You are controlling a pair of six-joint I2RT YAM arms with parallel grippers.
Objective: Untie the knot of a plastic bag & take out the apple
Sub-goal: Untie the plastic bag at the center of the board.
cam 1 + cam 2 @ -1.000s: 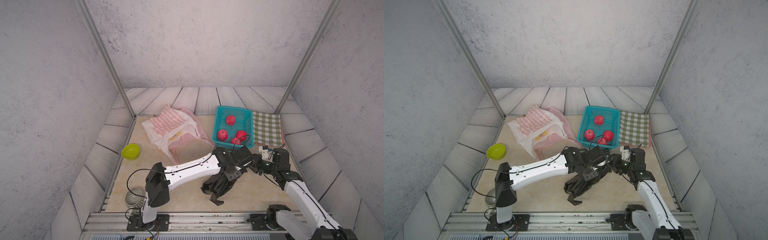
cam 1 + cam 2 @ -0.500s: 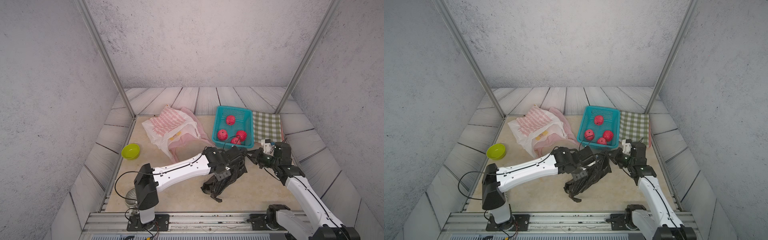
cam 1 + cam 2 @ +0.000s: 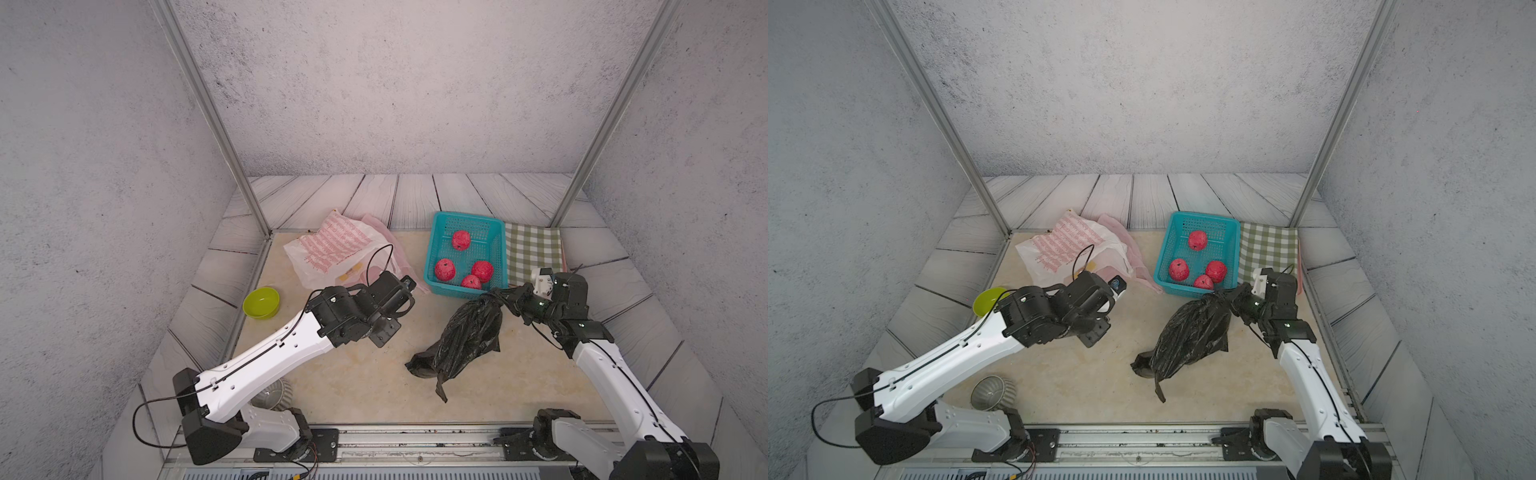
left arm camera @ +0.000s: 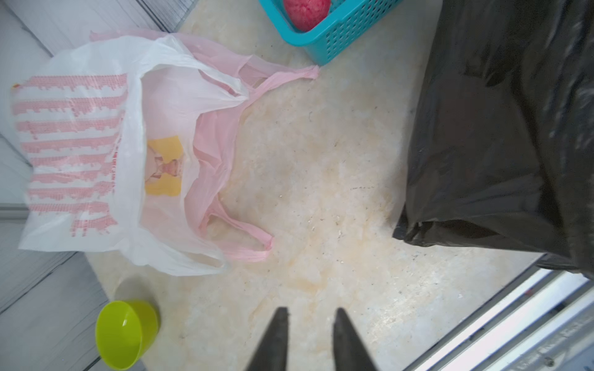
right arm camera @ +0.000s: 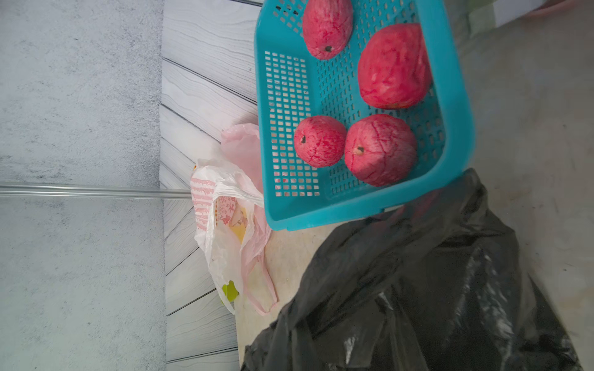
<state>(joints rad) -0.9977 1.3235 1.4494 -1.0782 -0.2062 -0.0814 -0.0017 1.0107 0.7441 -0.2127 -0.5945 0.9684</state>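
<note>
Hiding its contents, the black bag is pinched by right pincer.

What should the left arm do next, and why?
Probably bring the left gripper across to the black bag and pinch its bunched neck. The right gripper is shut on that neck beside the basket, while the left hangs open, apart from the bag. One grip likely cannot undo a knot.

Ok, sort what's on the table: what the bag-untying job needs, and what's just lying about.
Job: black bag; teal basket, likely the drop-off; four red apples in it.
Lying about: white printed bag; pink bag; green bowl; checked cloth; ribbed metal cup.
</note>
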